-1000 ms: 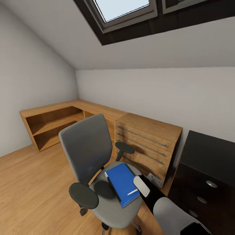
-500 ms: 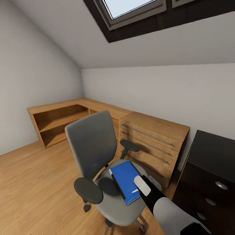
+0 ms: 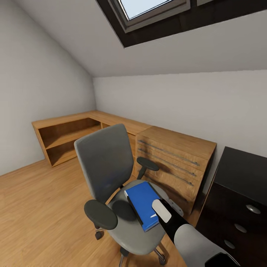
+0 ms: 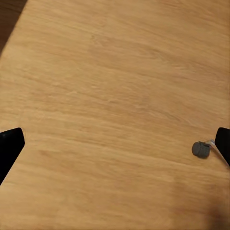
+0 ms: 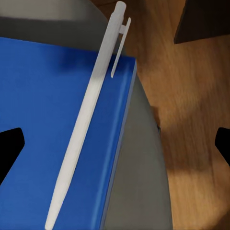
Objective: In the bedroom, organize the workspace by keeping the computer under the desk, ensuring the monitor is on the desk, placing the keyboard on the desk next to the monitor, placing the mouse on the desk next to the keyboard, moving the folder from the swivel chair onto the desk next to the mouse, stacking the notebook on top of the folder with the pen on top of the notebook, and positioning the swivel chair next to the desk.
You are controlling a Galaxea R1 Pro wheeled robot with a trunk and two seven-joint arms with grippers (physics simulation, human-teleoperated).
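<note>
The grey swivel chair [image 3: 105, 163] stands on the wood floor in the head view, its back toward the left. The blue folder [image 3: 142, 202] lies on its seat, with the white pen [image 5: 88, 115] lying on top of it. A dark strip [image 3: 134, 211] runs along the folder's near-left edge; I cannot tell what it is. My right arm [image 3: 178, 230] reaches over the seat. My right gripper [image 5: 115, 146] hovers open above the pen and folder, touching neither. The black desk [image 3: 241, 170] is at the right. My left gripper [image 4: 115, 146] is open over bare floor.
A light-wood drawer chest [image 3: 174, 159] stands close behind the chair, joined to a low wood shelf unit [image 3: 66, 137] along the walls. The desk's black drawer unit [image 3: 233, 218] is right of my arm. A chair castor [image 4: 201, 149] rests on the floor. Open floor lies to the left.
The head camera has shifted, so the chair and furniture sit a little further right and higher in the picture. My right arm holds its place over the folder and pen.
</note>
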